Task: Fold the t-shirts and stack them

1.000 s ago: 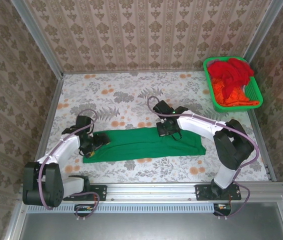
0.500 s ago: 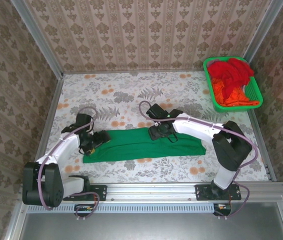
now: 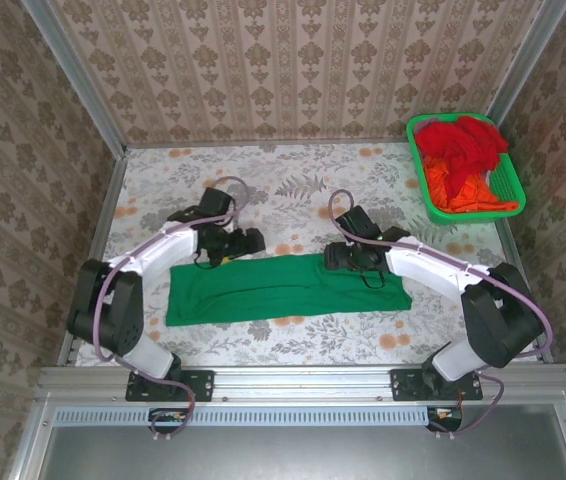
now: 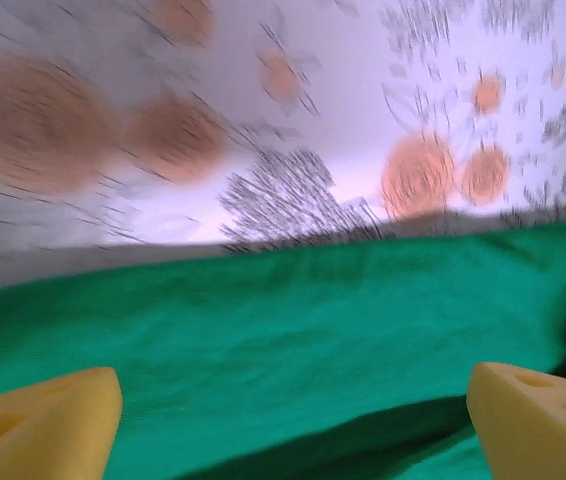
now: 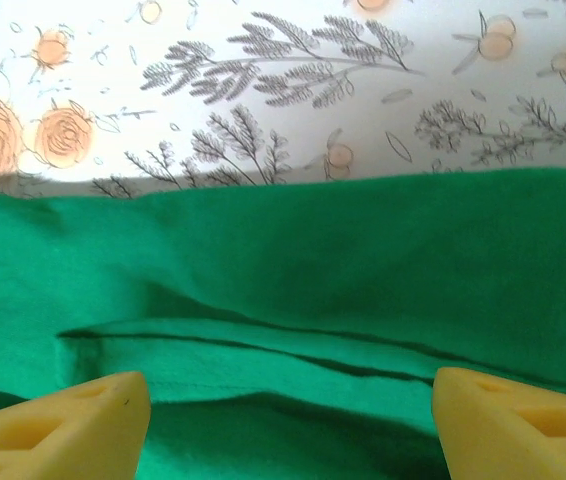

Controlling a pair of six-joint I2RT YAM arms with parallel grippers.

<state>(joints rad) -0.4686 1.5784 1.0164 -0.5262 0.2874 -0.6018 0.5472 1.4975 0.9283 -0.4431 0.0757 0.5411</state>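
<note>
Now that the right gripper (image 3: pixel 335 257) has let go of the dark green t-shirt (image 3: pixel 283 290) and the left gripper (image 3: pixel 251 242) has swung over from its left end, I see both sets of jaws apart at the far edge of the strip lying flat on the table (image 3: pixel 263 190) (lengthwise fold done, I judge); crosswise folding remains.

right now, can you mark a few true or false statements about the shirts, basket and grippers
1. The green t-shirt lies as a long folded strip on the table. True.
2. The basket is empty. False: red cloth and orange cloth fill it.
3. The left gripper and right gripper are both open. True.
4. The basket sits at the table's near left corner. False: it is at the far right corner.
</note>
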